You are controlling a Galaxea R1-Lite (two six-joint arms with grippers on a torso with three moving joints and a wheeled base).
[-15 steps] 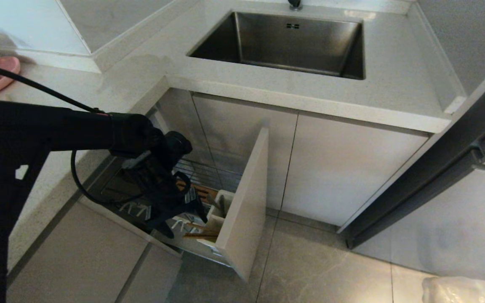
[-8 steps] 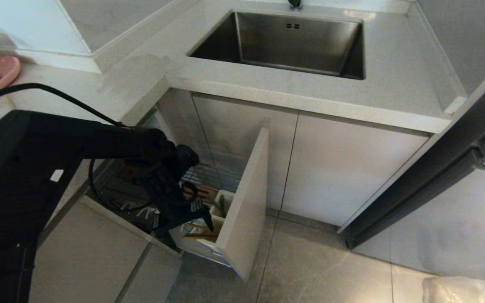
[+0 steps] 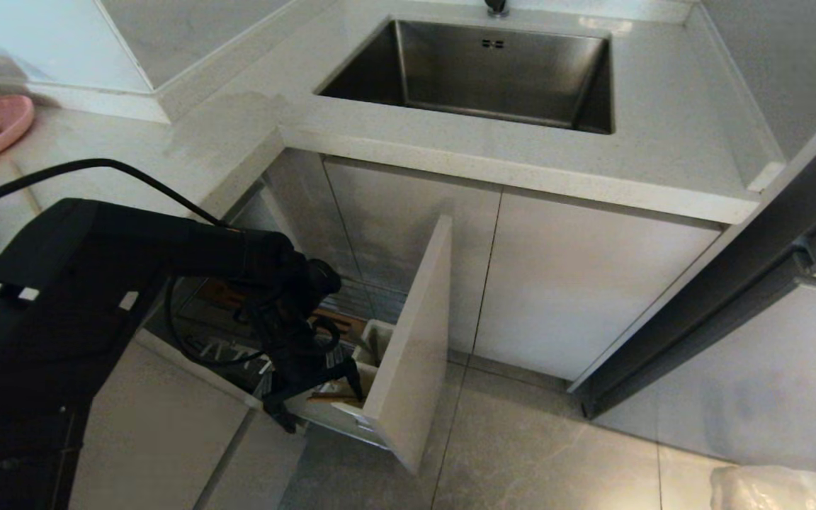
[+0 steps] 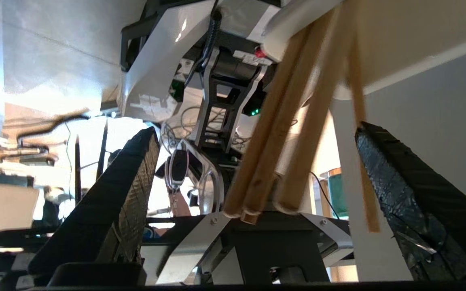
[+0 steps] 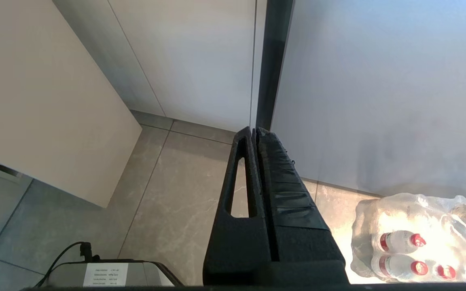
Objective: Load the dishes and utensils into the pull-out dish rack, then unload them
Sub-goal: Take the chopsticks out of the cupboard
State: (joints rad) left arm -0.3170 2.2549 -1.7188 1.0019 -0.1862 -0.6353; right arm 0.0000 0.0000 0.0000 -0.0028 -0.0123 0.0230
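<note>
left gripper (image 3: pixel 316 400), fingers spread wide, reaches into the pull-out dish rack (image 3: pixel 408 354) under the counter left of the sink (image 3: pixel 479 71); wooden chopsticks (image 4: pixel 281 141) stand loose between its fingers. right gripper (image 5: pixel 256 139), fingers pressed together, hangs over the floor.

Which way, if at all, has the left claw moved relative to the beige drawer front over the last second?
Yes. The left claw has sunk lower beside the beige drawer front, toward the wooden chopsticks.

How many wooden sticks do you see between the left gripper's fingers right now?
4 chopsticks: three bunched mid-gap of the open left gripper, one apart beside a finger. Others may hide behind them.
</note>
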